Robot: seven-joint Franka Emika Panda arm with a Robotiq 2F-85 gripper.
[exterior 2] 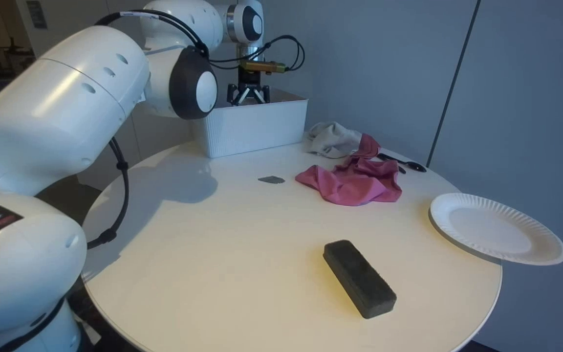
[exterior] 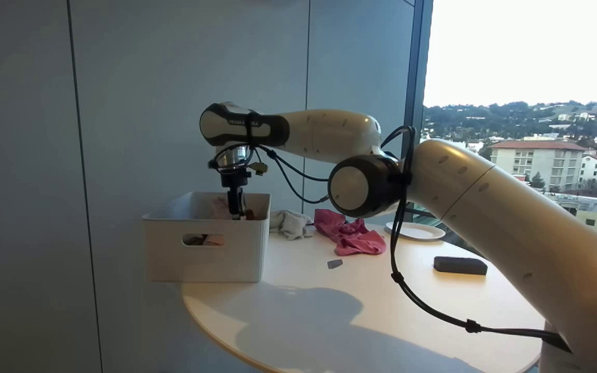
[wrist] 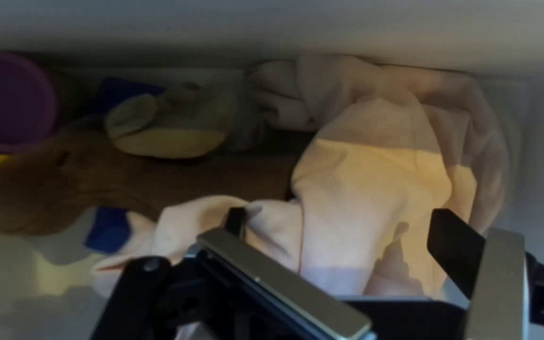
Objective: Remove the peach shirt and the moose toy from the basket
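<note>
The gripper (wrist: 340,222) is held pointing straight down at the mouth of the basket (exterior: 228,267), fingers spread pretty wide with nothing gripped. The peach shirt (wrist: 371,189) is bunched up below it, seen between the fingers and past them. The moose toy (wrist: 111,172) is also in there, off to the gripper's side (left in the wrist view) and partly covered by the shirt, with a purple round thing (wrist: 10,101) just beside it. Outside, a gray cloth (exterior 2: 333,139) and a pink cloth (exterior 2: 355,183) can be seen on the table (exterior 2: 213,254), lower than the gripper.
</note>
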